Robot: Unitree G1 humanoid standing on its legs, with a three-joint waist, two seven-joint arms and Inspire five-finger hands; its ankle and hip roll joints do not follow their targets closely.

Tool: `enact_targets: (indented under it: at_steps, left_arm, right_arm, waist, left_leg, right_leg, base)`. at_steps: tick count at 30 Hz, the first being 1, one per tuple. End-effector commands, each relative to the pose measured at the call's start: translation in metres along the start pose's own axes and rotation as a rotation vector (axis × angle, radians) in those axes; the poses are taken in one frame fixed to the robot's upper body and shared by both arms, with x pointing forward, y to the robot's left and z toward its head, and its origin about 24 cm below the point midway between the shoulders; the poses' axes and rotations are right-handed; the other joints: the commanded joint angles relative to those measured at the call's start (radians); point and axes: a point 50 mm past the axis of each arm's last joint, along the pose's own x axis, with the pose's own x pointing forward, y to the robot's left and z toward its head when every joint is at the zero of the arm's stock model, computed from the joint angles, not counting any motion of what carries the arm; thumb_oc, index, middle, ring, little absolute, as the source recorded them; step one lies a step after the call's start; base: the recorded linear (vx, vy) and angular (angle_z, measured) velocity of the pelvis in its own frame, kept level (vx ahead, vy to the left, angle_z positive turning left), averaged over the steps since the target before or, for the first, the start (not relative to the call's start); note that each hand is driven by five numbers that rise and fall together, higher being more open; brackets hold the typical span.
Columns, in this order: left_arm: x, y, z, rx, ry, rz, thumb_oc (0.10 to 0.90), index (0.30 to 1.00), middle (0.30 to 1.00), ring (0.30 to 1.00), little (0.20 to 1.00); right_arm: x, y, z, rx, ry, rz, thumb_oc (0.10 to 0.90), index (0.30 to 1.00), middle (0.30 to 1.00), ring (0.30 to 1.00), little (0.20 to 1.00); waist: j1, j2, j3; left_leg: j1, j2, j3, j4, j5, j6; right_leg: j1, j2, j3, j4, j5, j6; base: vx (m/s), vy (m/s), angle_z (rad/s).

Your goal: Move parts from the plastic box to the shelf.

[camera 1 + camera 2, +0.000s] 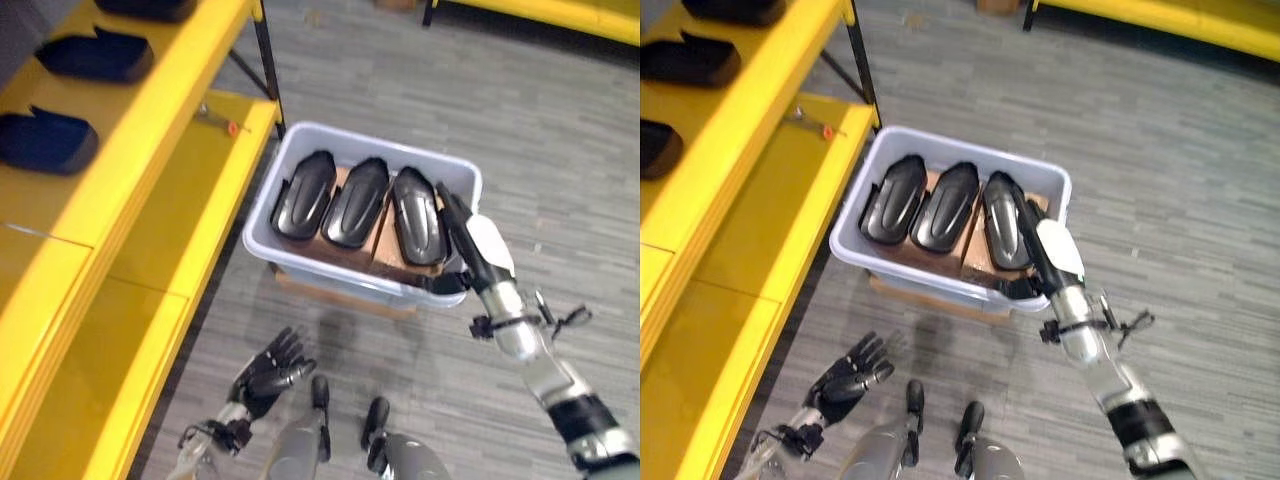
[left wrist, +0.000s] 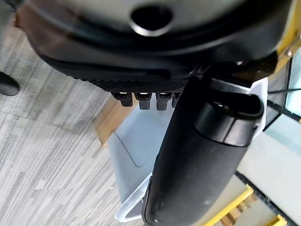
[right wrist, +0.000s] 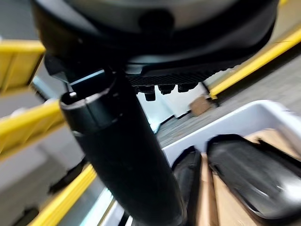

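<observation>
Pale grey-blue plastic box (image 1: 455, 180) w/ three glossy black parts (image 1: 356, 202) on brown cardboard (image 1: 345, 250); bright yellow shelf (image 1: 150, 150) w/ black parts (image 1: 95, 55); grey streaked floor (image 1: 560, 130); dark hands, right hand (image 1: 470, 245) w/ white cover.

Grey floor (image 1: 560, 130), laid in narrow streaked planks, ran under and around both hands and well past the right hand (image 1: 480, 250). On the outer side of the left hand (image 1: 270, 375) stood the shelf (image 1: 150, 130), bright yellow, its stepped tiers rising above and beyond that hand. A thin black post (image 1: 268, 60) held its far corner. Far ahead of the right hand, a second yellow beam (image 1: 540, 15) crossed the floor. The light was even and soft.
</observation>
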Motion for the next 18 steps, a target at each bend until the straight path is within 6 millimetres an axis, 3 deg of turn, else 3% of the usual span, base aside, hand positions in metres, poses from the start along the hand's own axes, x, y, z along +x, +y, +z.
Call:
enact_targets:
  at_steps: [1, 10, 12, 16, 18]
  left_arm:
    - [0.005, -0.010, 0.037, 0.060, -0.163, -0.094, 0.900, 1.000, 1.000, 1.000, 1.000]
    - [0.020, -0.028, 0.064, 0.113, -0.209, -0.185, 0.900, 1.000, 1.000, 1.000, 1.000]
    - [0.025, -0.040, 0.074, 0.146, -0.212, -0.239, 0.900, 1.000, 1.000, 1.000, 1.000]
    - [0.026, -0.044, 0.076, 0.150, -0.211, -0.249, 0.900, 1.000, 1.000, 1.000, 1.000]
    - [0.025, -0.049, 0.079, 0.156, -0.210, -0.266, 0.900, 1.000, 1.000, 1.000, 1.000]
  right_arm:
    - [0.024, -0.033, 0.014, -0.081, -0.094, -0.152, 0.900, 1.000, 1.000, 1.000, 1.000]
    - [0.047, -0.058, -0.007, -0.346, -0.022, -0.186, 0.900, 1.000, 1.000, 1.000, 1.000]
    - [0.060, -0.079, -0.017, -0.522, 0.025, -0.205, 0.900, 1.000, 1.000, 1.000, 1.000]
    - [0.063, -0.088, -0.021, -0.609, 0.054, -0.203, 0.900, 1.000, 1.000, 1.000, 1.000]
    - [0.062, -0.104, -0.037, -0.697, 0.194, -0.221, 0.900, 1.000, 1.000, 1.000, 1.000]
  waist:
    - [0.012, -0.032, -0.052]
    - [0.047, -0.016, -0.004]
    - [0.065, 0.002, 0.032]
    - [0.068, 0.013, 0.044]
    - [0.072, 0.026, 0.070]
  left_leg:
    - [-0.051, 0.037, 0.022, 0.092, -0.072, -0.072]
    - [-0.107, 0.022, 0.013, 0.104, -0.072, -0.065]
    - [-0.154, 0.013, 0.000, 0.129, -0.071, -0.062]
    - [-0.170, 0.009, -0.004, 0.136, -0.071, -0.059]
    - [-0.187, 0.004, -0.010, 0.144, -0.069, -0.055]
  right_leg:
    - [0.081, -0.050, 0.086, -0.047, -0.026, 0.082]
    - [0.019, -0.054, 0.073, -0.008, -0.037, 0.080]
    - [-0.046, -0.058, 0.064, 0.046, -0.047, 0.076]
    - [-0.076, -0.060, 0.060, 0.075, -0.055, 0.074]
    - [-0.122, -0.061, 0.060, 0.119, -0.067, 0.069]
  base:
    - [-0.10, -0.002, 0.14]
    - [-0.02, 0.004, 0.12]
    - [-0.06, -0.007, 0.07]
    - [-0.01, -0.003, 0.01]
    - [-0.05, -0.004, 0.00]
